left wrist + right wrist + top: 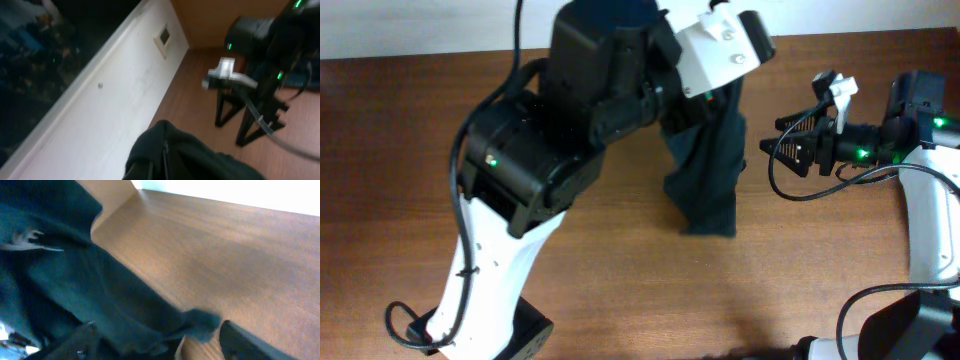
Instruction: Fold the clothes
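- Black T-shirt (705, 180) was judged soft, light and limp. It was hung from a raised pinch, with its lower end free above the table (400, 130).
- A hold was thought best taken at a free edge or corner, since slack cloth would sag and slip if gripped mid-panel.
- Left gripper (162, 167) was seen pressed together on a bunch of the cloth, high above the table.
- Right gripper (775, 146) was held spread wide just beside the hanging edge that faced it. In its wrist view a dark corner of cloth lay just beyond the fingers, not yet clamped.
- Contact with that corner could not be told.
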Tool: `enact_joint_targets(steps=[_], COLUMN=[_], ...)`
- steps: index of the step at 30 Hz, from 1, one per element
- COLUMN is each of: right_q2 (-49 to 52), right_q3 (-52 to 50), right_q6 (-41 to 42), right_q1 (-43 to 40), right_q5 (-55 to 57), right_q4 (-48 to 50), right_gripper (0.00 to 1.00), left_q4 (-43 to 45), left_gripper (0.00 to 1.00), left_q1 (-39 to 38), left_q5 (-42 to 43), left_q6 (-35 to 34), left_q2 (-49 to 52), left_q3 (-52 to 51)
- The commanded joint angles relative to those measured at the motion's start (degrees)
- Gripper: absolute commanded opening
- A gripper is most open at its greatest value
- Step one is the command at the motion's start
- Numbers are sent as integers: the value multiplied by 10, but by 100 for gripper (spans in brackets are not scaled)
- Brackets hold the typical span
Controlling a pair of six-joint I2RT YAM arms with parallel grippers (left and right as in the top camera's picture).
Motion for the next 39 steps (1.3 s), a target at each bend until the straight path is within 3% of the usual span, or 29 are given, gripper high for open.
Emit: enact_joint_targets(steps=[1, 13, 17, 27, 39], right_q2=[-20, -30, -30, -30, -30], right_q3=[17, 17, 17, 19, 19], right_q6=[-15, -133, -134, -134, -132], right_q1=[2, 66, 103, 107, 123], right_q5=[-43, -61, -61, -143, -166], right_q4=[-5, -73, -52, -21, -33], right_gripper=[96, 99, 99, 99, 97], left_q4=[-13, -21, -33, -76, -78], left_gripper=[0, 0, 0, 0, 0], left_q1=[25, 56, 56, 56, 56], left_q5=[18, 124, 134, 134, 134], left_q6=[19, 19, 19, 19, 19], left_q2=[-12, -11, -11, -11, -11], left_q3=[8, 8, 8, 7, 7])
